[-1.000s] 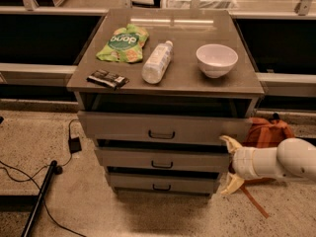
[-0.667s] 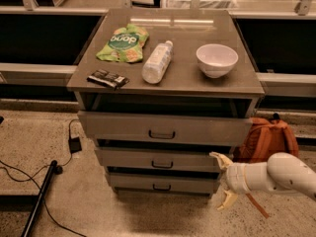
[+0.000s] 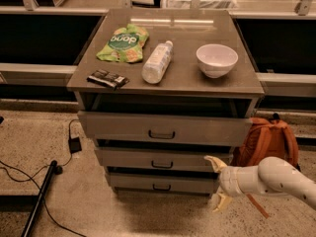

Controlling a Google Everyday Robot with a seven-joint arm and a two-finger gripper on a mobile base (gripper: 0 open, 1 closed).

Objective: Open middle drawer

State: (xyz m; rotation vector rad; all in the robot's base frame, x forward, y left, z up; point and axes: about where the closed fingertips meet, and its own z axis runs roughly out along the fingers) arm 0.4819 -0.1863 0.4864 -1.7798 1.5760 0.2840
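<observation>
Low at the right of the frame, the gripper (image 3: 217, 181) reaches in on a white arm, its two pale fingers spread wide, one above the other. Its upper fingertip (image 3: 212, 160) lies over the right end of the middle drawer (image 3: 133, 157); whether it touches the front I cannot tell. That drawer sits at centre frame, second of three in the cabinet (image 3: 187, 80), with its dark handle (image 3: 162, 165) well left of the gripper. Above it is the top drawer (image 3: 113, 125), with a dark gap under the cabinet top; below it is the lowest drawer (image 3: 133, 181). On the cabinet top lie a green bag (image 3: 123, 43), a bottle (image 3: 157, 62) on its side, a white bowl (image 3: 217, 59) and a dark bar (image 3: 107, 78). An orange backpack (image 3: 266, 139) stands right of the cabinet, behind the arm
</observation>
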